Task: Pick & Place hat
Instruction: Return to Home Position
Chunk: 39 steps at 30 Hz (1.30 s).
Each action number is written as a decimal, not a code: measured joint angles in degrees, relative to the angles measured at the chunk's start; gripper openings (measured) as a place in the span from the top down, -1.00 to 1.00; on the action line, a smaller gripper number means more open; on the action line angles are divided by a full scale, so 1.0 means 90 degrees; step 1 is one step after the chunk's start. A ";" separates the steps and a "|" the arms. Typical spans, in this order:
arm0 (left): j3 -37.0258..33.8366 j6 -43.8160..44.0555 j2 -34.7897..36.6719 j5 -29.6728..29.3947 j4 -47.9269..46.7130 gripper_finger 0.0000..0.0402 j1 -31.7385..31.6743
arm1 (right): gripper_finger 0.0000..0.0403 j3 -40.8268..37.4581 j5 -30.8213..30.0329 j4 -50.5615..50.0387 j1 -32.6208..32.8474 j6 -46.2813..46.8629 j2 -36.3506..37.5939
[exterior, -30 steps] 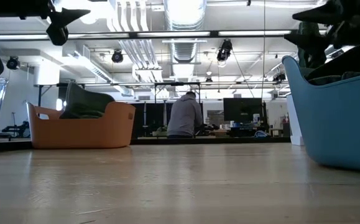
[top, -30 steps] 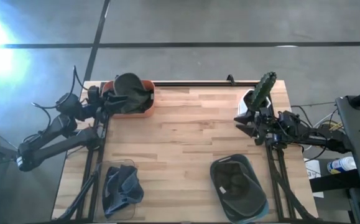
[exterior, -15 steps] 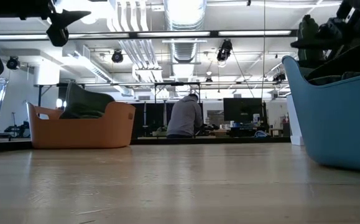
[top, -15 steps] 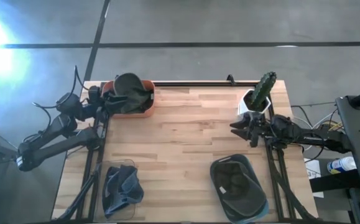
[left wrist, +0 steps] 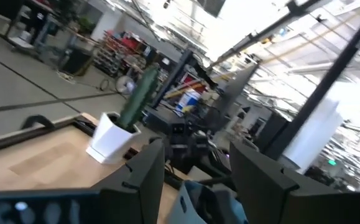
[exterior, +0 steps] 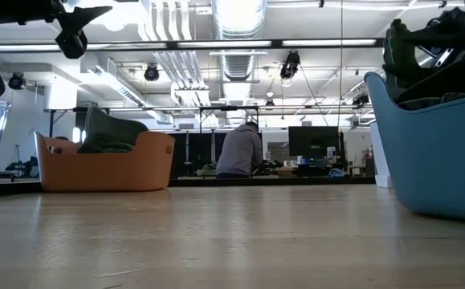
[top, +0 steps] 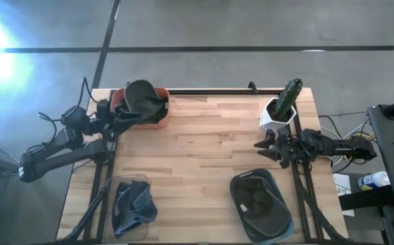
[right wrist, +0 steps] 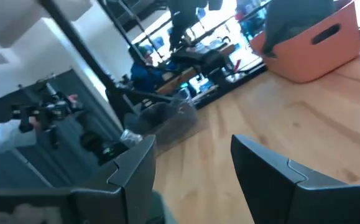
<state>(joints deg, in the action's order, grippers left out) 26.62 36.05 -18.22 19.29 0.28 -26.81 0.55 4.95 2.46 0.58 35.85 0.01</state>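
Dark green fabric cap (top: 142, 97): lodged in orange plastic bin (top: 160, 122) at table's back-left corner; long axis laid along the back edge, brim direction not discernible. Left gripper (top: 122, 112): beside bin, fingers parted, empty. Right gripper (top: 263, 149): fingers parted, empty, drawn away from white cactus pot (top: 276, 113) since a second ago.

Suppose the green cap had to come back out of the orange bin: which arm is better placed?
Left, likely: the left gripper sits at the orange bin; the right gripper is across the table.

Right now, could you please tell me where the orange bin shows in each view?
High view: orange bin at the upper-left corner of the table.
Low view: bin at left, mid-height.
Left wrist view: not in it.
Right wrist view: bin at upper right.
Shared landmark: the green cap sticking out of it.
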 joint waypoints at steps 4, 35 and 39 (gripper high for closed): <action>-0.0152 -0.0002 0.0225 -0.0101 0.0021 0.13 0.0579 | -0.01 -0.0005 -0.0021 -0.0106 0.0316 -0.0002 0.0000; -0.2216 0.0007 0.1598 -0.0111 -0.2365 0.13 0.1881 | -0.01 -0.0005 -0.0022 -0.0109 0.0587 -0.0002 -0.0022; -0.2225 0.0010 0.1674 -0.0116 -0.2342 0.13 0.1881 | -0.01 -0.0005 -0.0022 -0.0110 0.0588 -0.0002 -0.0073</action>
<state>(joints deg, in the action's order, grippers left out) 6.59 36.14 -3.16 18.24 -20.80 -9.89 0.51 4.75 1.48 5.87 35.83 -0.65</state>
